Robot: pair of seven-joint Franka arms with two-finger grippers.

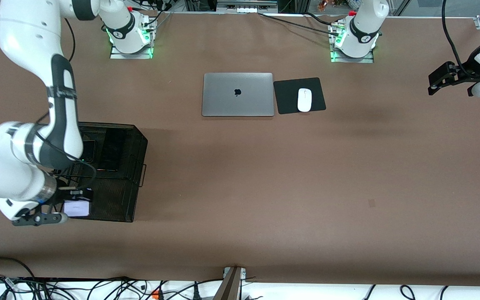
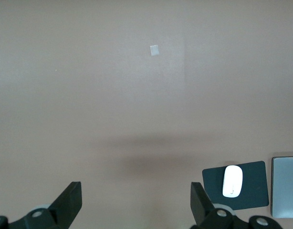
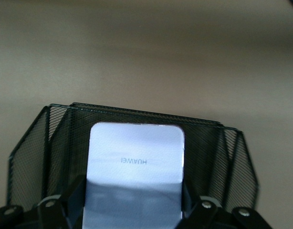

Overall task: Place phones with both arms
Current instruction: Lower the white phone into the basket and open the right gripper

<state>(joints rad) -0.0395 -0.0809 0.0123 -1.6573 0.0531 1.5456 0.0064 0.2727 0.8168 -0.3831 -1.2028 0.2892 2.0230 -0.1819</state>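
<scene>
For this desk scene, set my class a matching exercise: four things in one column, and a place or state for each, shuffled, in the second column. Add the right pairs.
Things:
1. white mouse
2. silver laptop
3. lavender-white phone
4. left end effector

Places or states:
A. shut, lying beside the mouse pad
B. open, holding nothing, over bare table
C. held by the right end effector at the black mesh rack
D. on the black pad

Pairs: 1-D, 2-A, 3-C, 4-B

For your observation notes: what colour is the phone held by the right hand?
Pale lavender-white phone, lettered HUAWEI, seen best in the right wrist view.
</scene>
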